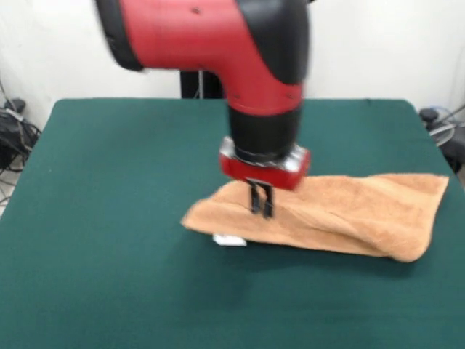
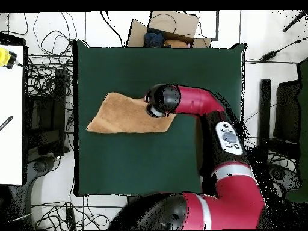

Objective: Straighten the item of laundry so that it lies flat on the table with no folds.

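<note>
Near the table's middle lies the folded towel (white tag peeking out); the hand, fingers together, moves above it, holding nothing.

Dark green table, folded orange-tan towel on it — white tag showing

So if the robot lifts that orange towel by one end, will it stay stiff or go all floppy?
Probably floppy: the towel already lies folded over itself in soft wrinkles. It looks like light terry, so lifting should be easy. Its fuzzy pile likely grips the felt table, so the rest would drag, not slide, behind the tool.
</note>
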Available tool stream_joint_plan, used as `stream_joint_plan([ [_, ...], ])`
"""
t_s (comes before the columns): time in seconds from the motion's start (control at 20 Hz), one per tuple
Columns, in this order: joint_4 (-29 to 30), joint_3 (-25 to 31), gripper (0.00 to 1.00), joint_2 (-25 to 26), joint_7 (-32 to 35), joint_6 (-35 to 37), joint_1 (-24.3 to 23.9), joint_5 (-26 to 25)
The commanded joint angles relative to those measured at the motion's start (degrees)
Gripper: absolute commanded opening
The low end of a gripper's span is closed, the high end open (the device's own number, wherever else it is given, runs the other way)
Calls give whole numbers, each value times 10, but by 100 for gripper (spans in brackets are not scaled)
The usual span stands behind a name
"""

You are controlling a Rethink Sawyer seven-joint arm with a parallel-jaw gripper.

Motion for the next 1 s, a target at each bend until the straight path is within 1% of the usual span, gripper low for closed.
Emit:
stream_joint_plan([
  [0.05,-49,56,0,-85,-231,150,-43,-41],
  [0.15,-64,61,0,-100,-245,186,-43,-48],
  [0.25,-69,60,0,-116,-242,214,-41,-48],
  [0.35,-69,59,0,-131,-234,222,-40,-43],
  [0.55,-62,53,0,-148,-216,216,-39,-28],
  [1.0,-53,47,0,-143,-204,190,-36,-25],
])
